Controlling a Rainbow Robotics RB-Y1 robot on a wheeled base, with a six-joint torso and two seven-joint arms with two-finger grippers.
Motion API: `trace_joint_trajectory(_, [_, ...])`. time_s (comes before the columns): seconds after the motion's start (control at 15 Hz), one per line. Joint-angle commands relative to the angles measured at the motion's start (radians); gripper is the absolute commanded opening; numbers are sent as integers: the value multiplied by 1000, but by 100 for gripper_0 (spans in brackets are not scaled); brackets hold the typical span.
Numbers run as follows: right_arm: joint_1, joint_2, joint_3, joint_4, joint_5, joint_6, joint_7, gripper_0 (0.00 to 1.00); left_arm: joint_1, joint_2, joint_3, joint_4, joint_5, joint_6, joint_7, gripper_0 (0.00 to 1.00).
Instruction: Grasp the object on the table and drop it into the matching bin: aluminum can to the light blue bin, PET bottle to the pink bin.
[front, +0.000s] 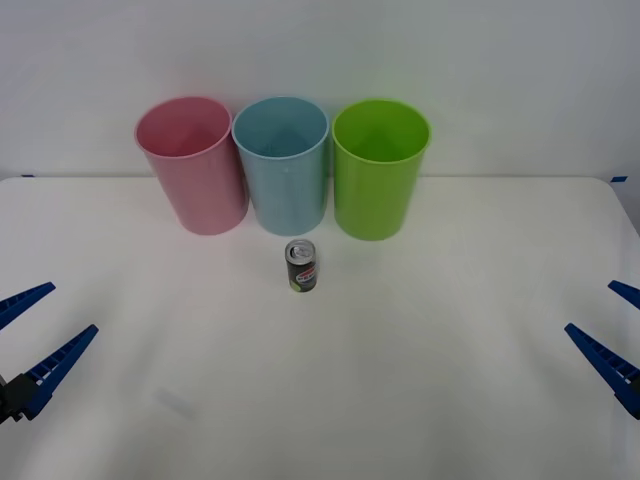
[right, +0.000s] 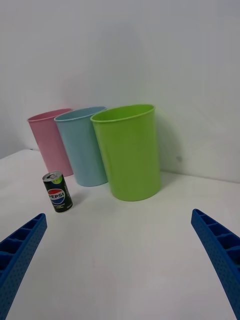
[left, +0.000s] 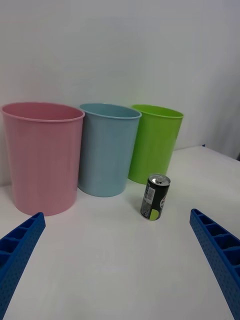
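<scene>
A small dark aluminum can (front: 302, 266) with a silver top stands upright on the white table (front: 420, 380), just in front of the light blue bin (front: 283, 165). The pink bin (front: 192, 165) stands to the left of the blue one. The can (right: 57, 192) also shows in the right wrist view and the can (left: 156, 197) in the left wrist view, both well ahead of the fingers. My left gripper (front: 35, 335) is open at the table's left edge. At the right edge my right gripper (front: 615, 335) is open too. Neither holds anything.
A lime green bin (front: 379, 168) stands to the right of the blue bin, the three touching in a row at the table's back. A white wall rises behind them. Bare tabletop stretches between the can and both grippers.
</scene>
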Motion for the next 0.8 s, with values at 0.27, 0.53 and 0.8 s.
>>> trace_joint_trajectory(0.27, [-7, 13, 11, 12, 2, 4, 0, 100, 0, 0, 0, 0, 0, 0, 0, 100])
trace_joint_trajectory(0.53, [-16, 13, 54, 14, 5, 24, 6, 100, 0, 0, 0, 0, 0, 0, 0, 100])
trace_joint_trajectory(0.8, [-22, 13, 157, 15, 5, 110, 24, 100, 0, 0, 0, 0, 0, 0, 0, 100])
